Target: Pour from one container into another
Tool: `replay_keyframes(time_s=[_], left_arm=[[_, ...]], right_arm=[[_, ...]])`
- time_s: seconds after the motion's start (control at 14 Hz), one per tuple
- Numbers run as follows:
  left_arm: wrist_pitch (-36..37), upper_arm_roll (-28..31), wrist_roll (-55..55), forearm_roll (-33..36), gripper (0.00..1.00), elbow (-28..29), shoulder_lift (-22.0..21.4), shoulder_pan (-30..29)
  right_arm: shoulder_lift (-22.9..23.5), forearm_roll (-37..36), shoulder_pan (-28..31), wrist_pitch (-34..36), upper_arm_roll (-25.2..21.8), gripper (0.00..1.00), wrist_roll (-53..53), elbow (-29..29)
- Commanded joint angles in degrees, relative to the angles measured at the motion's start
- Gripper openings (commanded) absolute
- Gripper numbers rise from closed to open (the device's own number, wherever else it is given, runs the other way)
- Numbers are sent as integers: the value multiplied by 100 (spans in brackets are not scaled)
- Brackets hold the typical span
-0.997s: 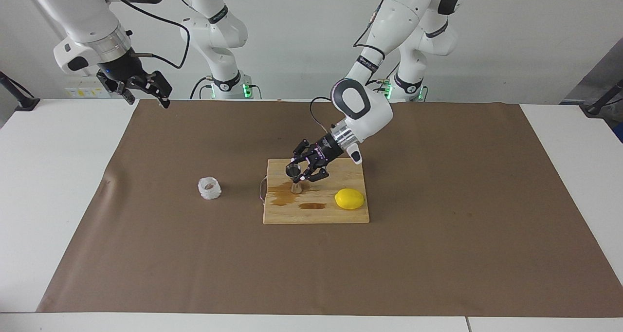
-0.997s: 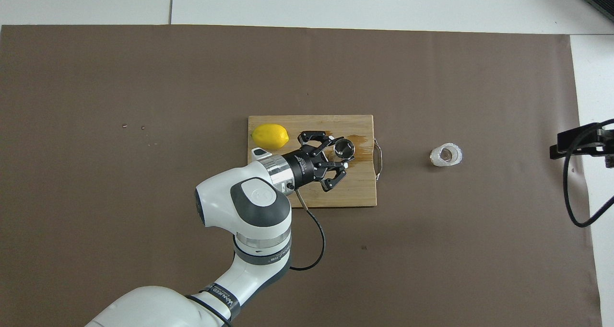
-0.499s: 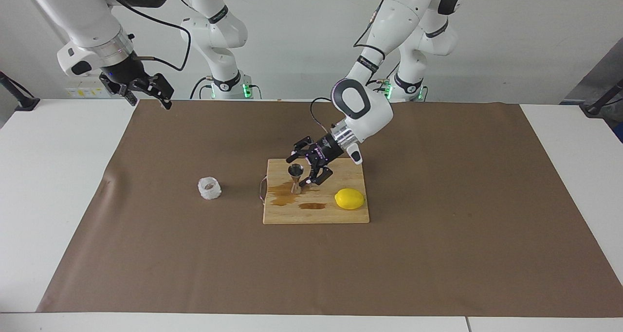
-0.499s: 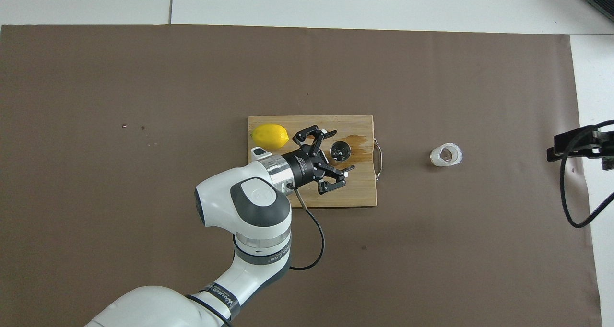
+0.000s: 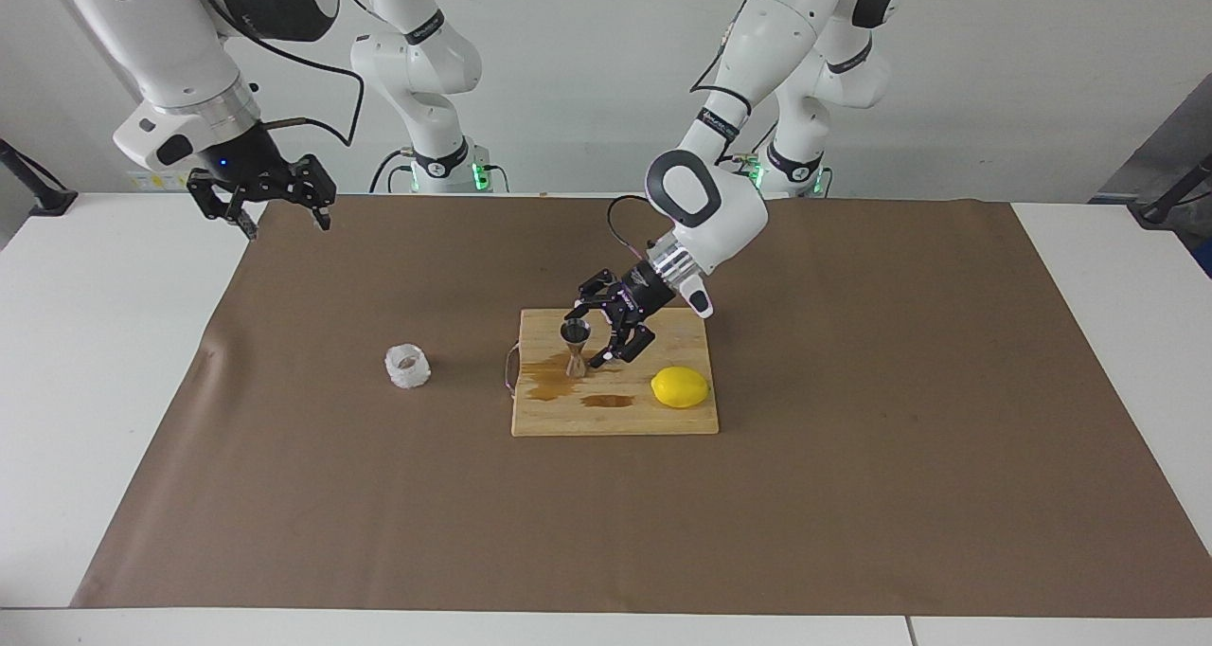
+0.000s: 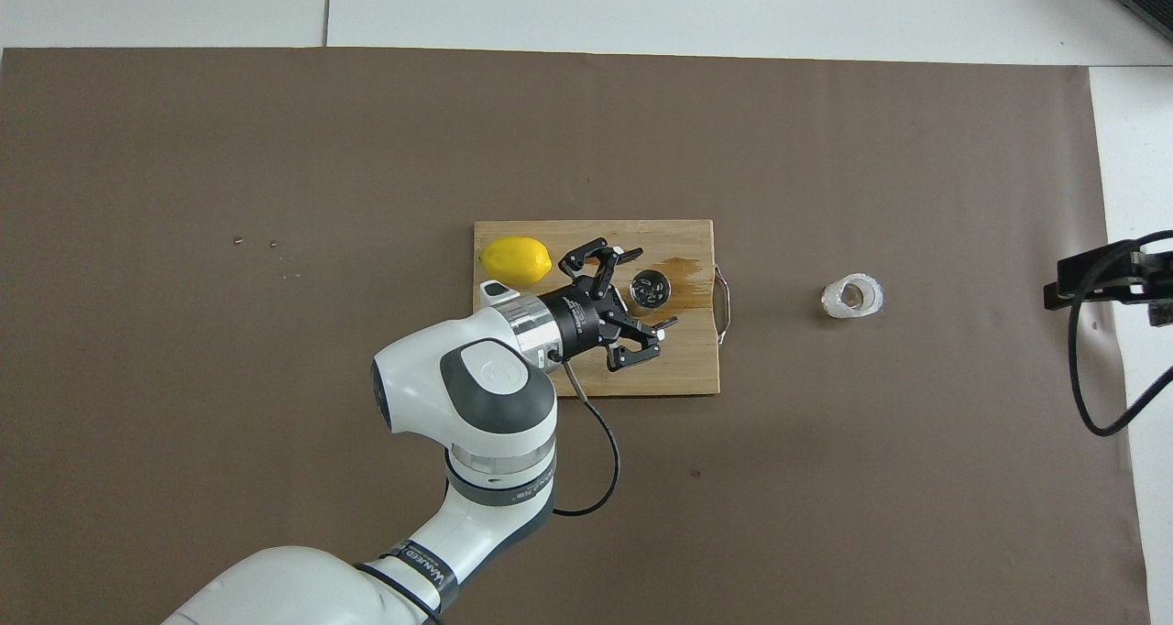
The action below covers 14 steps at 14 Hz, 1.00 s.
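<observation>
The steel jigger (image 5: 575, 347) (image 6: 652, 288) stands upright on the wooden cutting board (image 5: 615, 421) (image 6: 683, 368). My left gripper (image 5: 596, 331) (image 6: 652, 287) is open, low over the board, its fingers spread to either side of the jigger without touching it. The crinkled clear cup (image 5: 408, 366) (image 6: 853, 297) sits alone on the brown paper, off the board toward the right arm's end. My right gripper (image 5: 287, 227) (image 6: 1100, 277) hangs open and empty in the air over the paper's edge at that end.
A yellow lemon (image 5: 680, 386) (image 6: 516, 260) lies on the board toward the left arm's end. Brown wet stains (image 5: 559, 387) (image 6: 687, 266) mark the board around the jigger. Brown paper (image 5: 852, 494) covers most of the white table.
My left gripper opened, let go of the jigger and drew back a little; the jigger stays upright. The right gripper dropped slightly and turned.
</observation>
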<state>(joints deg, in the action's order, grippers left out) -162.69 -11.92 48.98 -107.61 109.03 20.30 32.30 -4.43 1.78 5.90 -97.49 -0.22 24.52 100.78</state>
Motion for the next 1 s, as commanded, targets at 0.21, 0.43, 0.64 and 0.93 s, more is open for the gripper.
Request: replay_keyframes(time_s=[0.21,0.43,0.64,0.93], left_arm=[[-131,40,-117,223,100,724,-526,145],[-105,40,-117,512,100,1005,-675,92],[-61,49,-117,1056,100,1251,-842,66],[448,75,-108,1953,100,1577,-1185,-321]], right_arm=[[3,313,306,-297,31,100,3221,626],[161,595,412,-481,31,100,4032,767],[451,990,517,-491,31,100,4918,776],[926,1639,509,-928,40,100,6544,890]])
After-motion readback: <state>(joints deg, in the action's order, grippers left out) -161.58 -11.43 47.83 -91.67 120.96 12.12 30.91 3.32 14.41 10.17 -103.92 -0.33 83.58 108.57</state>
